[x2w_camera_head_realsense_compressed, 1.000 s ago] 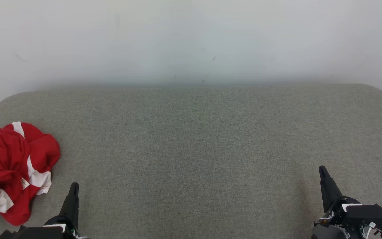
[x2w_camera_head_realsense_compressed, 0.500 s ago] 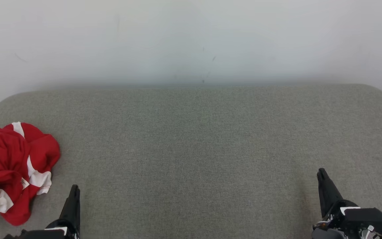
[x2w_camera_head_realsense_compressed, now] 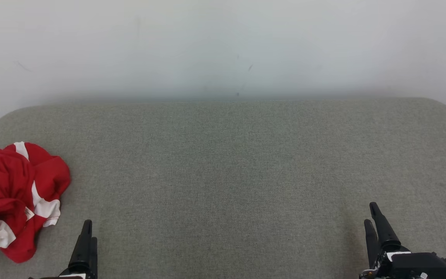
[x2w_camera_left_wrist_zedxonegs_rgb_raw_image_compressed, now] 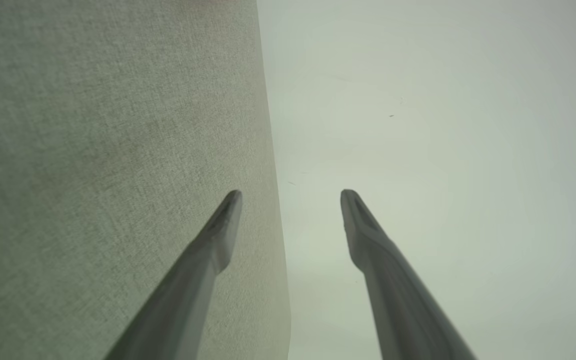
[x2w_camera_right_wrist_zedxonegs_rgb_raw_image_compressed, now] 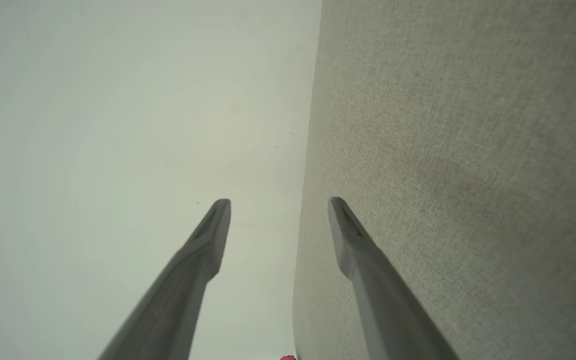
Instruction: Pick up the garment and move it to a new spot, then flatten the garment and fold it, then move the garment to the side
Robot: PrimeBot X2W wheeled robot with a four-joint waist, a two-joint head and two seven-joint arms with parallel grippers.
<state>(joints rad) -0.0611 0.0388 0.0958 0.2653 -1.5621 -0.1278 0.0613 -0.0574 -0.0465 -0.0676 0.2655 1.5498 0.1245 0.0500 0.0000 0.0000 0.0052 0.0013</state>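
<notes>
**Item 1.** Garment point(x2w_camera_head_realsense_compressed: 12, 201): red with white bands, crumpled in a heap. It lies on the grey fabric bench point(x2w_camera_head_realsense_compressed: 223, 174), left of the left gripper point(x2w_camera_head_realsense_compressed: 90, 234) fingers, near them but not touching, and well apart from the right gripper point(x2w_camera_head_realsense_compressed: 370, 214).

**Item 2.** Left gripper: fingers spread, nothing between them, tips pointing across the bench.

**Item 3.** Right gripper: fingers spread, empty, tips pointing across the bench.

**Item 4.** Wall point(x2w_camera_head_realsense_compressed: 223, 46): pale, lightly scuffed, beyond both sets of fingertips, past the far bench edge.
</notes>
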